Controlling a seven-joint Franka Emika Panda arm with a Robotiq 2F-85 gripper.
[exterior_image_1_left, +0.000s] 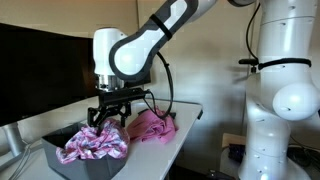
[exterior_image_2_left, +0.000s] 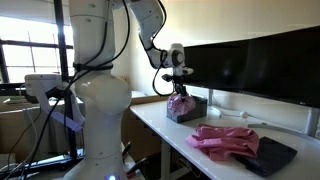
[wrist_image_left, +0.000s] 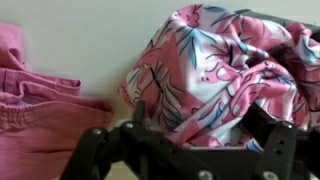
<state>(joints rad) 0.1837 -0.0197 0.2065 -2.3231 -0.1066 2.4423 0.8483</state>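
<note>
- Gripper (exterior_image_1_left: 111, 120): black Robotiq, fingers spread wide, nothing pinched. It hangs just above the floral cloth, pointing straight down.
- Wrist view: both black fingers (wrist_image_left: 283, 150) enter from the bottom edge, well apart, with the cloth showing between them.
- Floral cloth (exterior_image_1_left: 92, 145): thin, slick-looking fabric, pink and white with a blue leaf print. It is bunched into a crumpled mound and piled above the bin rim.
- Bin (exterior_image_2_left: 186, 114): dark grey, rigid, boxy with straight walls. It sits at one end of the table, near the edge on the arm's side, and the floral cloth is draped over its rim.
- Pink cloth (exterior_image_1_left: 152, 126): plain pink and thicker, with a soft knit look. It lies in loose folds flat on the table, just beside the bin and outside it. Hem seams show in the wrist view (wrist_image_left: 40, 110).
- Table (exterior_image_2_left: 170, 135): smooth white top, long and rectangular.
- Pad (exterior_image_2_left: 272, 156): flat, dark and matte, at the table end opposite the bin, touching the pink cloth.
- Monitors (exterior_image_2_left: 250, 65): dark, glossy, along the back edge.
</note>
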